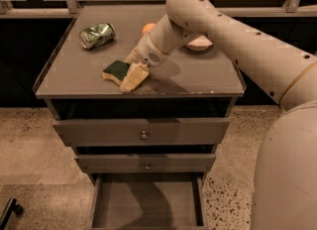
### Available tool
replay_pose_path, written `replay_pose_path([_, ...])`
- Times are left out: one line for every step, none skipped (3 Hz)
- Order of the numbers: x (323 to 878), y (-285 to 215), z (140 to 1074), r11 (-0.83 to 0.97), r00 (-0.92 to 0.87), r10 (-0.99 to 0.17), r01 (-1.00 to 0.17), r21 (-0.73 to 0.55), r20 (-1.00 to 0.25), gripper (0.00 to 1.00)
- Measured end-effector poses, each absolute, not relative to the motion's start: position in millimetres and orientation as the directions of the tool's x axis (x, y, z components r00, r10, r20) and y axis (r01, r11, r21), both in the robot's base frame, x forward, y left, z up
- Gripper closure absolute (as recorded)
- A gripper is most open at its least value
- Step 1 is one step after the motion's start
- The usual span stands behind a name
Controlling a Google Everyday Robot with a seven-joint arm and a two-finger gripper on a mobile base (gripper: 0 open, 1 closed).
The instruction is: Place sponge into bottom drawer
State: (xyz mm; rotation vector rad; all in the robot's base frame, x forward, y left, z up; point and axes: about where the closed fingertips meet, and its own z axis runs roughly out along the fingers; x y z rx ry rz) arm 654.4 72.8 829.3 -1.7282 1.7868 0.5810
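The sponge [115,69], dark green on top with pale yellow foam below, lies on the cabinet top [74,70] near its front edge, left of centre. My gripper [128,78] reaches down from the right and sits right at the sponge's right side, touching or nearly touching it. The bottom drawer [148,204] is pulled open below, a wide shallow grey tray with nothing in it.
A crushed green can [97,35] lies at the back left of the top. An orange ball [148,28] and a pale dish [199,43] sit behind my arm. Two upper drawers with round knobs [143,135] are shut. My arm's body fills the right side.
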Motion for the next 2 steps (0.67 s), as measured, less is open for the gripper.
replay_pose_path([654.3, 72.8, 829.3, 0.066, 0.008, -0.742, -0.994, -0.084, -0.671, 0.88])
replay_pose_path([651.2, 70.6, 828.6, 0.074, 0.002, -0.735, -0.994, -0.083, -0.678, 1.00])
